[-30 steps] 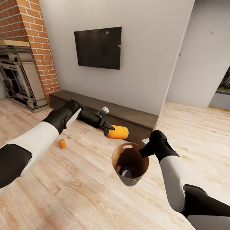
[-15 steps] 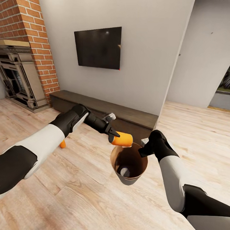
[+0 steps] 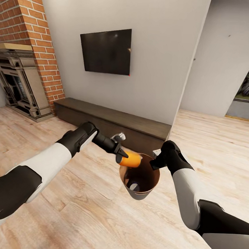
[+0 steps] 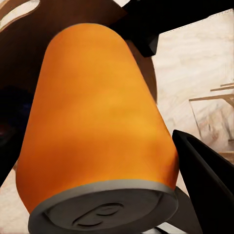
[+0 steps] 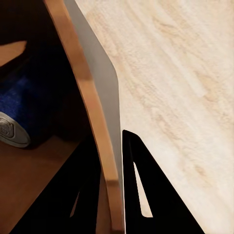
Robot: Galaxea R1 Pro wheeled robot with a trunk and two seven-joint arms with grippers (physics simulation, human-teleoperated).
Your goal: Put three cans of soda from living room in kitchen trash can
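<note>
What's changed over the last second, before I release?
The left gripper, shut on the orange soda can, has carried it from above the floor beside the low cabinet down to the trash can rim. The left arm now covers the second orange can on the floor. Unchanged: the right gripper pinching the bin's rim, the dark blue can inside, the camera.

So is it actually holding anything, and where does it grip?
Left pincer grips the orange can by its side; right pincer pinches the bin's rim.
</note>
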